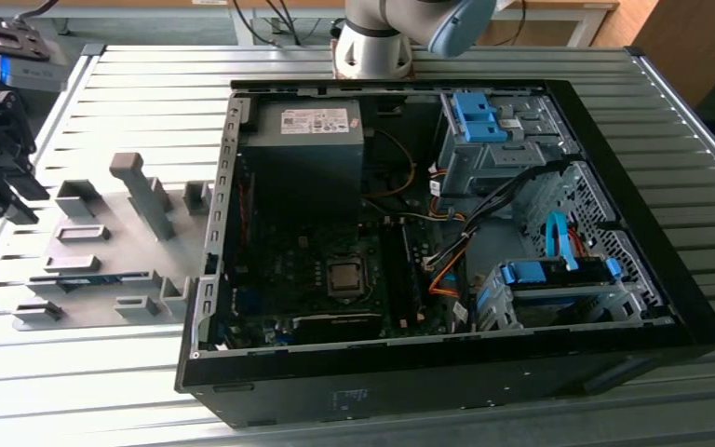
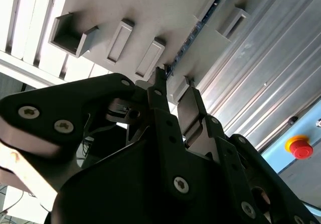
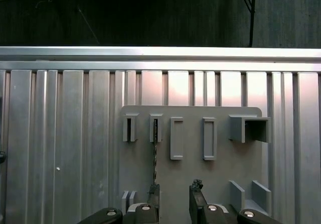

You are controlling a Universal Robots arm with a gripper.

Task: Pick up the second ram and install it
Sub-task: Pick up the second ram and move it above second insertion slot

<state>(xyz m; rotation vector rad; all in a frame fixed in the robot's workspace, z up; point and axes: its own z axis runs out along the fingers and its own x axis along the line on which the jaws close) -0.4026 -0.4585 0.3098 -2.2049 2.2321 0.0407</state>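
Note:
The second ram (image 3: 154, 156) is a thin blue-green stick standing on its edge in the grey fixture plate (image 3: 220, 176), held between small slotted blocks. It also appears as a dark, blue-flecked line (image 2: 194, 30) in the second wrist view and as a bluish strip (image 1: 89, 277) in the exterior view. My gripper (image 3: 174, 196) hovers over the plate, open, with nothing between its fingers. One fingertip (image 3: 153, 191) lines up with the near end of the stick. From the second wrist camera, the gripper (image 2: 174, 82) points at the plate. In the exterior view the gripper (image 1: 10, 186) hangs at the far left.
An open black computer case (image 1: 693, 326) lies at the exterior view's right of the fixture, with motherboard (image 1: 345, 279), cables and blue drive brackets (image 1: 557, 275) inside. Tall grey blocks (image 1: 141, 191) rise from the plate. The ribbed metal table (image 1: 109, 372) carries everything. A red stop button (image 2: 299, 146) sits beyond the table.

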